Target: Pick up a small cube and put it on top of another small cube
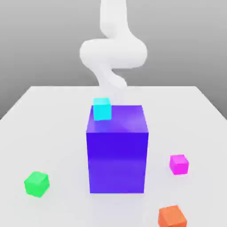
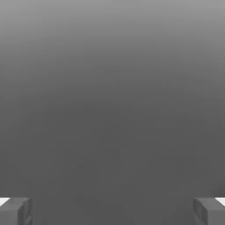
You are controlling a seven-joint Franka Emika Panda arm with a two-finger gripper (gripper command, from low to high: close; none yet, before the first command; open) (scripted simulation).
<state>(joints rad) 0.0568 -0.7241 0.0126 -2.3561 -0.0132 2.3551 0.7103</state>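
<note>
With the gripper (image 2: 112, 211) spread wide and holding nothing, the magenta cube (image 1: 179, 164) sits on the counter (image 1: 53, 133) at the exterior view's right, well apart from the green cube (image 1: 36, 184) — the big blue-purple block (image 1: 117, 150) stands between them, so a low carry could clip it.

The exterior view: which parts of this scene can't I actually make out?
- Orange cube: its lower part is cut off by the picture's bottom edge.
- Robot arm: its top is cut off by the upper edge, its lower end is hidden behind the big blue-purple block.
</note>
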